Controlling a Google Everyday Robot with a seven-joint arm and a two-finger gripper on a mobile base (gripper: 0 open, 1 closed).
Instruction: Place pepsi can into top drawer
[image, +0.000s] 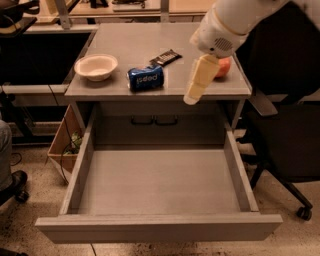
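Note:
The pepsi can (145, 78) is blue and lies on its side on the grey tabletop (125, 40), near the front edge. The top drawer (160, 227) is pulled wide open below it, and its grey inside holds nothing. My gripper (193, 96) is cream-coloured and hangs from the white arm over the table's front right edge. It points down and left, about a hand's width to the right of the can and not touching it. It holds nothing that I can see.
A white bowl (96, 66) sits left of the can and a dark wrapped snack bar (165, 58) behind it. A red fruit (225, 67) is half hidden behind my gripper. A drawer front with two dark handles (154, 120) sits under the tabletop. A cardboard box (64, 145) stands left, an office chair (285, 145) right.

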